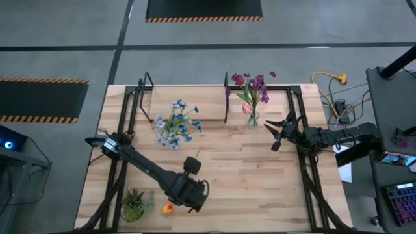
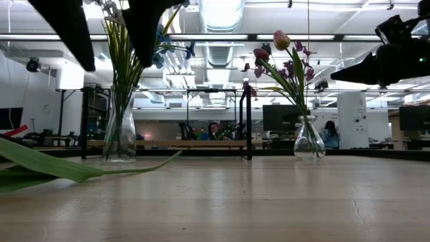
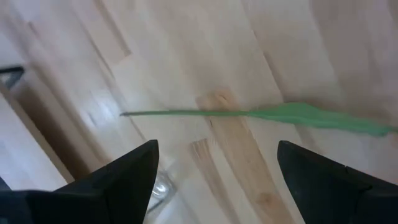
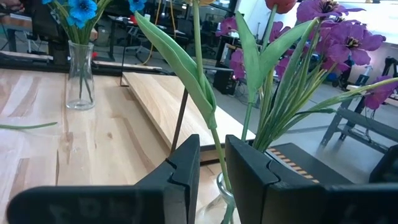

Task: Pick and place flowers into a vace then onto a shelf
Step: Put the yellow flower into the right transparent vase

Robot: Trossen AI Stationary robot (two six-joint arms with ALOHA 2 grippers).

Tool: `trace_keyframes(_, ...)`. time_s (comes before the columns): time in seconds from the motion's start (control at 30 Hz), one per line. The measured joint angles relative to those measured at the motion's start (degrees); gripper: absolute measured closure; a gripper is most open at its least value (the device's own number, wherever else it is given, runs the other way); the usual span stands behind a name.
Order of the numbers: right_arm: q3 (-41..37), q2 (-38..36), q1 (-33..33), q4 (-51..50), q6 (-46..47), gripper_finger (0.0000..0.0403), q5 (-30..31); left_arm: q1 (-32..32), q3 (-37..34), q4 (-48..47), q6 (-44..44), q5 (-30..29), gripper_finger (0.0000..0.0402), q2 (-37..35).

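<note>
A loose flower lies flat on the table near its near edge. Its orange-yellow bloom (image 1: 168,208) sits beside the potted plant, and its green stem and leaf (image 3: 273,114) (image 2: 47,168) stretch along the wood. My left gripper (image 1: 190,198) (image 3: 217,180) hovers open above that stem, both fingertips to one side of it and well clear of it (image 2: 107,33). A glass vase of purple and pink flowers (image 1: 252,104) (image 4: 292,56) stands on the table by the shelf (image 1: 188,104). My right gripper (image 1: 273,133) (image 4: 212,165) is level just right of it, open by a narrow gap, touching nothing.
A second glass vase with blue and white flowers (image 1: 172,127) (image 2: 121,128) stands near the shelf's front edge. A small spiky potted plant (image 1: 134,205) sits at the near left corner. Black shelf brackets (image 1: 226,97) rise beside the purple bouquet. Bare wood lies in the table's middle (image 1: 240,175).
</note>
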Motion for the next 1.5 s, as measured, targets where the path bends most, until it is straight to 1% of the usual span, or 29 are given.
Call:
trace_keyframes(0.07, 0.00, 0.00, 0.02, 0.00, -0.06, 0.0335, -0.02, 0.00, -0.83, 0.06, 2.76, 0.02, 0.0093, 0.52)
trace_keyframes(0.33, 0.00, 0.00, 0.01, 0.00, -0.13, 0.0335, 0.00, -0.03, -7.33, 0.78, 9.11, 0.20, 0.0093, 0.72)
trace_keyframes(0.43, 0.00, 0.00, 0.00, 0.00, -0.28, 0.0335, 0.00, -0.21, -10.77, 3.01, 14.40, 0.62, 0.0093, 0.72)
trace_keyframes(0.57, 0.00, 0.00, 0.01, 0.00, -0.30, 0.0335, -0.01, -0.53, -14.83, 3.01, 22.68, 1.04, 0.0093, 0.72)
trace_keyframes(0.67, 0.00, 0.00, 0.00, 0.00, -0.30, 0.0335, 0.00, -0.52, -17.22, 3.22, 25.69, 1.07, 0.0093, 0.72)
trace_keyframes(0.8, 0.00, 0.00, 0.02, 0.00, -0.30, 0.0335, -0.01, -0.59, -19.26, 7.64, 29.05, 1.01, 0.0093, 0.72)
trace_keyframes(0.9, 0.00, 0.00, 0.02, 0.00, -0.08, 0.0335, 0.00, -1.19, -19.57, 10.93, 34.00, 0.93, 0.0093, 0.72)
trace_keyframes(1.1, 0.00, 0.00, 0.00, 0.00, -0.06, 0.0335, -0.02, -1.73, -19.60, 11.73, 40.03, 0.76, 0.0093, 0.70)
trace_keyframes(1.33, 0.00, 0.00, 0.00, 0.00, -0.06, 0.0335, -0.02, -2.85, -24.35, 21.20, 50.96, 1.66, 0.0093, 0.70)
trace_keyframes(1.43, 0.00, 0.00, 0.02, 0.00, -0.06, 0.0335, -0.02, -3.26, -26.03, 22.90, 54.22, 1.28, 0.0093, 0.37)
trace_keyframes(1.5, 0.00, 0.01, 0.00, 0.00, -0.06, 0.0335, -0.02, -3.37, -27.21, 23.67, 54.54, 1.35, 0.0094, 0.20)
